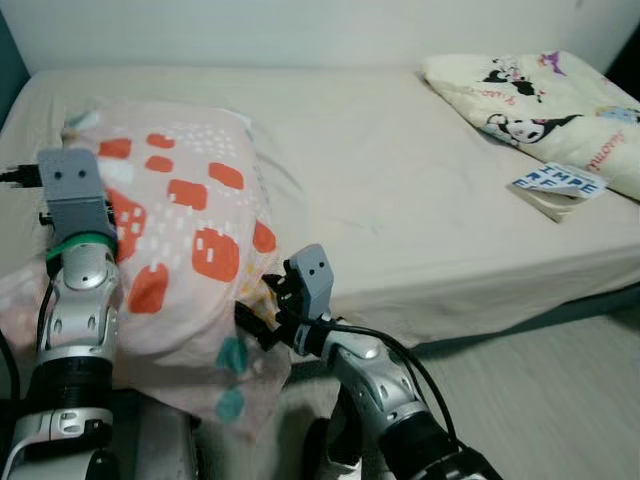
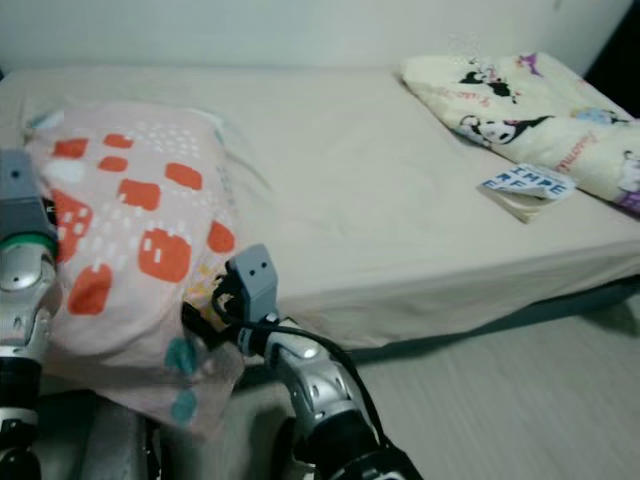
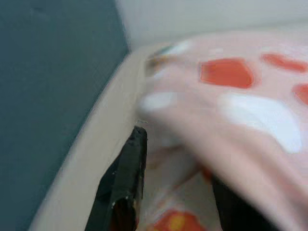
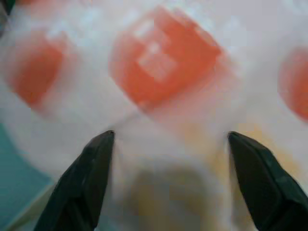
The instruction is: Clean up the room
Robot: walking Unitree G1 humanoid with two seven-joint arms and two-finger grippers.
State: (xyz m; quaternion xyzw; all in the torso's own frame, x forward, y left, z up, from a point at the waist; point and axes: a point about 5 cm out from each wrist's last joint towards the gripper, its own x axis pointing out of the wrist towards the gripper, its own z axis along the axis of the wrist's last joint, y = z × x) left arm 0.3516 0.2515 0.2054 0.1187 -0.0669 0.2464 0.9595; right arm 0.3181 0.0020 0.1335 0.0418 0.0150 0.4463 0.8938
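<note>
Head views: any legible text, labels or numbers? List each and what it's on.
"MPE": large blue letters on the white cover of the booklet lying on the bed; a second row below is partly cut off and too blurred to read.
Cartoon-print pillow: pinkish script along its edge, too small and blurred to read.
Pink pillow with orange patches: pattern only, no text.

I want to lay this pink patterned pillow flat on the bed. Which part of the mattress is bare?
The widest bare stretch of the bed runs between the pink pillow and the cartoon-print pillow, from the wall to the front edge. The right end is crowded: the cartoon-print pillow with a book beside it. The left end is taken by the pink pillow and both grippers.
</note>
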